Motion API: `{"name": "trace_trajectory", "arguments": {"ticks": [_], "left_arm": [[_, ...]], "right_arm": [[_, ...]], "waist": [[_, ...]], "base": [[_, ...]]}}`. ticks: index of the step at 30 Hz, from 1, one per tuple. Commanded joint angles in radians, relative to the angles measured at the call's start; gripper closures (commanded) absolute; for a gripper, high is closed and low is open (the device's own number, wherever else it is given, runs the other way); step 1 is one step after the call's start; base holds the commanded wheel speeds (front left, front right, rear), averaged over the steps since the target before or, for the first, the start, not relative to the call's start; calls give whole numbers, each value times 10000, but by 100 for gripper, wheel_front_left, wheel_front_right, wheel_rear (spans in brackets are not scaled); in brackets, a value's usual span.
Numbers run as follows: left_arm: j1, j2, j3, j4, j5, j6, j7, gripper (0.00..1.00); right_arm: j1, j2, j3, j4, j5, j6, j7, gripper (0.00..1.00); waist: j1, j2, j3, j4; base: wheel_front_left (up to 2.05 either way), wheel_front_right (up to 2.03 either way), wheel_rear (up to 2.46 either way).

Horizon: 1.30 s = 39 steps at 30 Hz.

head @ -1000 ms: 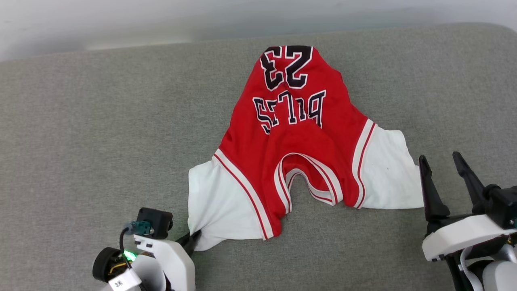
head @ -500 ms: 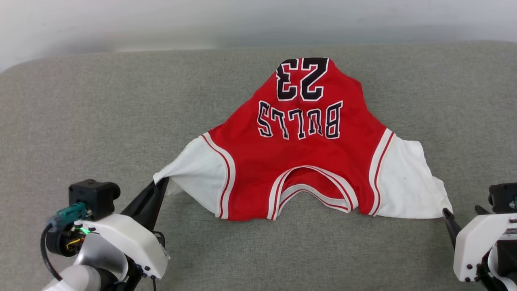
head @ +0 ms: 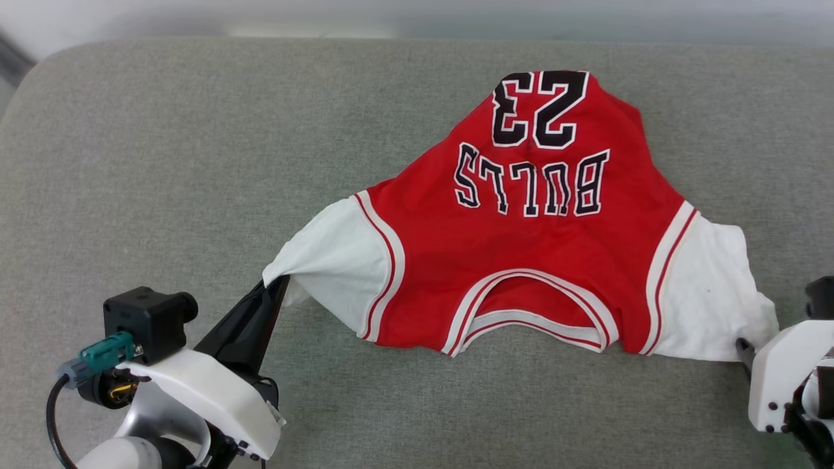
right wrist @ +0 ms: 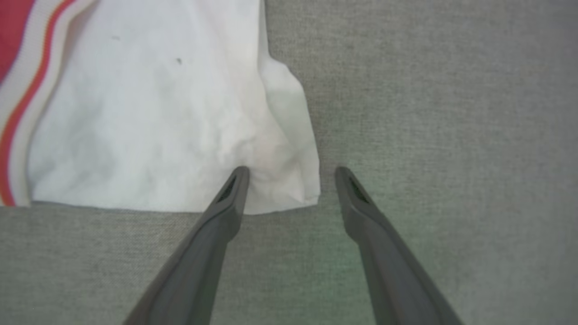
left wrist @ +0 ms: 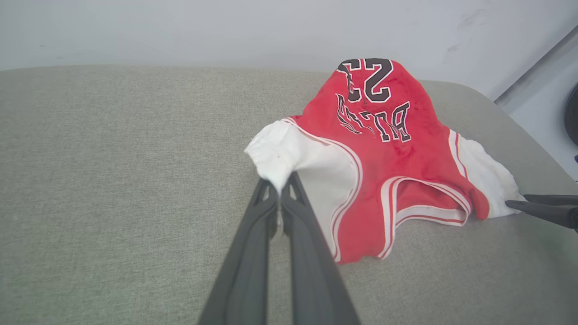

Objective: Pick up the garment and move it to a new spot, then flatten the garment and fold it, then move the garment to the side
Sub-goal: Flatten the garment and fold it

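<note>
Garment [head: 521,260]: red jersey, lettering up, collar toward the robot. It lies on the right half of the grey cushion [head: 163,163], with the far hem end bunched narrow.
Left pincer [left wrist: 280,188]: clamped tight on the tip of the left sleeve [head: 332,260]. The white cloth is pinched between the fingers and raised well off the cushion.
Right pincer [right wrist: 291,169]: jaws spread wide, gripping nothing. One finger rests over the outer corner of the right sleeve [head: 717,293], the other on bare cushion just beside it.
Right sleeve: lying flat, creased at that corner.
Step in hand: probably flattening, by taking both sleeve tips so the shoulders can be drawn out.
Doing it well: slide the right pincer in until the corner sits well between the fingers, then close on both cloth layers.
Then: pull the two sleeves apart evenly and low, and drag toward the robot so the bunched hem trails out straight.
Risk: a shallow bite on the corner could slip, and pulling one side alone would skew the jersey.
</note>
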State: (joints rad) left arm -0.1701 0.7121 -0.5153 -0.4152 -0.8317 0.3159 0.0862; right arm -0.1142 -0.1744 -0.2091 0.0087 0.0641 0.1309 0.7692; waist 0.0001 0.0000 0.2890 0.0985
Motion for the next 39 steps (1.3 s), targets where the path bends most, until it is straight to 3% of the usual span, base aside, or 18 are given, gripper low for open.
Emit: {"name": "trace_trajectory", "arguments": {"ticks": [1, 4, 5, 6, 7, 14, 21, 31, 39], "left_arm": [[-92, -29, -6, -32, 2, -29, 16, 100], [-112, 37, 37, 45, -40, -90, -19, 100], [-136, 42, 36, 63, -42, -133, -35, 100], [-148, 37, 33, 88, -50, -154, -48, 100], [-156, 22, 20, 110, -71, -172, -60, 100], [110, 38, 233, 430, -277, -180, -276, 100], [470, 403, 847, 243, -532, -138, -654, 100], [-50, 1562, 2955, -718, -910, 191, -995, 100], [-1436, 2297, 4581, -1248, -1526, 184, -755, 100]], "right_arm": [[-55, 108, 25, 219, 56, -5, -6, 0], [37, 211, 161, 621, 212, 1, 51, 0], [88, 205, 289, 786, 266, 15, 117, 21], [154, 169, 453, 911, 311, 23, 143, 74], [203, 86, 616, 1004, 340, 26, 48, 100], [77, -355, 516, 1226, 504, 4, -958, 100], [-365, -1018, 539, 66, 1415, -3, -1438, 100], [-2230, -1754, 212, -2006, 3062, -5, -619, 100], [-4444, -1508, 179, -2580, 4293, -5, -17, 100]], "waist": [[-1, 0, 139, 128], [-1, 0, 242, 245], [-1, 0, 261, 273], [-1, 0, 269, 295], [-1, 0, 263, 312], [-1, 0, -337, 189], [-1, 0, -1321, -286], [-1, 0, -2137, -988], [-1, 0, -2223, -1444]], "base": [[0, 0, 0], [0, 0, 0], [0, 0, 0], [0, 0, 0], [0, 0, 0], [0, 0, 0], [0, 0, 0], [0, 0, 0], [0, 0, 0]]}}
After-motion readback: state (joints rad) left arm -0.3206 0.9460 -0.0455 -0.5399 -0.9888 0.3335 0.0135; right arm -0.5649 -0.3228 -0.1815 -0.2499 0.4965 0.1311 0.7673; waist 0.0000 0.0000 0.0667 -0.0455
